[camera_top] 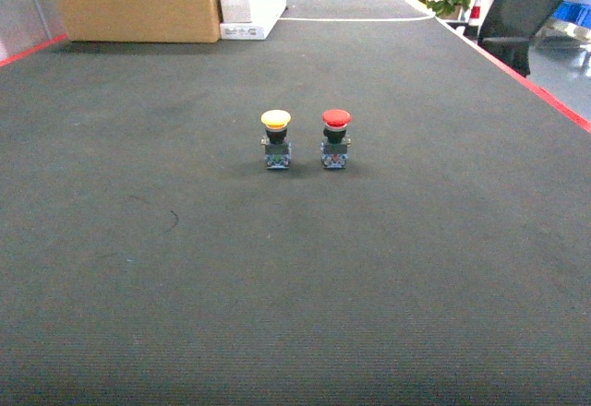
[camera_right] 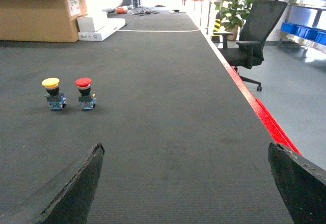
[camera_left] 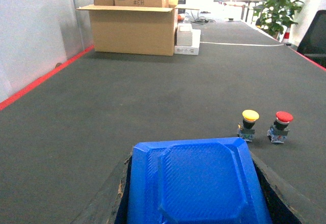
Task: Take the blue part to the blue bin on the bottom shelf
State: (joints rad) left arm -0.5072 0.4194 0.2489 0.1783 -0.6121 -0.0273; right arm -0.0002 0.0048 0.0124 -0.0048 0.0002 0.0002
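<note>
blue part [camera_left: 196, 183] clamped in left hand [camera_left: 196, 193], seemingly; unseen from head; right hand [camera_right: 186, 183] apart.

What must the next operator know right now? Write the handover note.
Left gripper: shut on the blue part, which fills the bottom centre of the left wrist view.
Right gripper: open, empty.
Blue bins sit on a rack far right, past the office chair; the tier cannot be told.
Yellow button and red button stand side by side on the dark mat, untouched.
Done: part picked.
Left: carry it to the bottom-shelf blue bin and release.
</note>
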